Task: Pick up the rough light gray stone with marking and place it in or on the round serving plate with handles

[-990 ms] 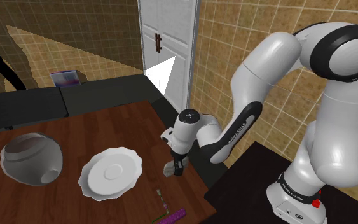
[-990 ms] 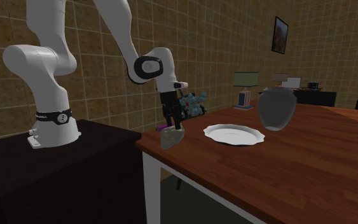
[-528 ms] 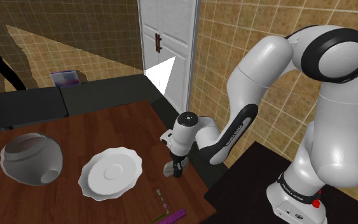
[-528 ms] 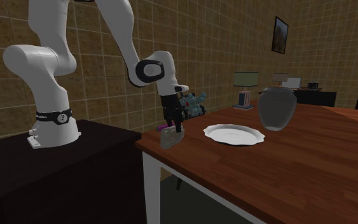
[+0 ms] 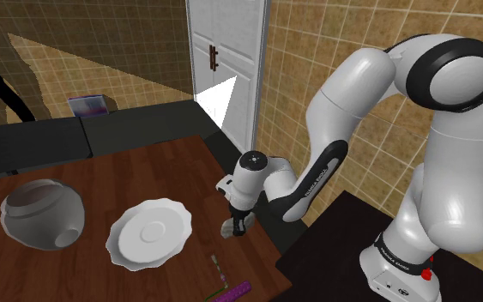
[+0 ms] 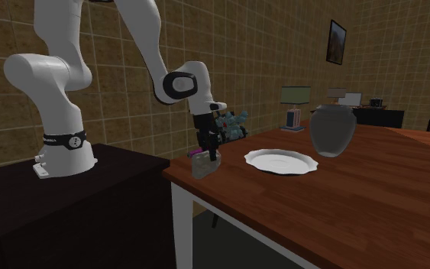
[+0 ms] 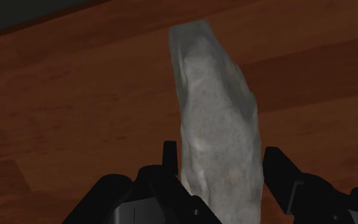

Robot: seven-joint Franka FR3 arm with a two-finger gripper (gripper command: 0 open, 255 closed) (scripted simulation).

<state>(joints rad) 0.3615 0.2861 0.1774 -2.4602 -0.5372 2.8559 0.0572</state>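
1. Wrist view: the rough, pale grey stone point(image 7: 219, 133) stands upright on the wooden table point(image 7: 75, 114), between the two black fingers of the gripper point(image 7: 222, 156). The fingers are spread apart, one on each side and very close to the stone. No firm squeeze shows, so I judge the stone is straddled rather than held.
2. In the shoulder view the gripper point(image 5: 238, 225) points straight down at the table point(image 5: 102, 176), near the edge closest to the stand. The stone point(image 5: 227, 229) sits on the wood at its tip.
3. The second exterior view agrees: the gripper point(image 6: 211, 153) is low over the stone point(image 6: 202, 166), near the table corner.
4. The white plate point(image 5: 149, 233) with a wavy rim lies to the shoulder view's left of the stone, near but apart from it, and nothing is on it. It has no handles.
5. Progress, as I judge it: the approach is done and the stone is lined up for the grasp.
6. What remains is to close on the stone, lift it, carry it across to the plate point(image 6: 279, 160) and set it down.
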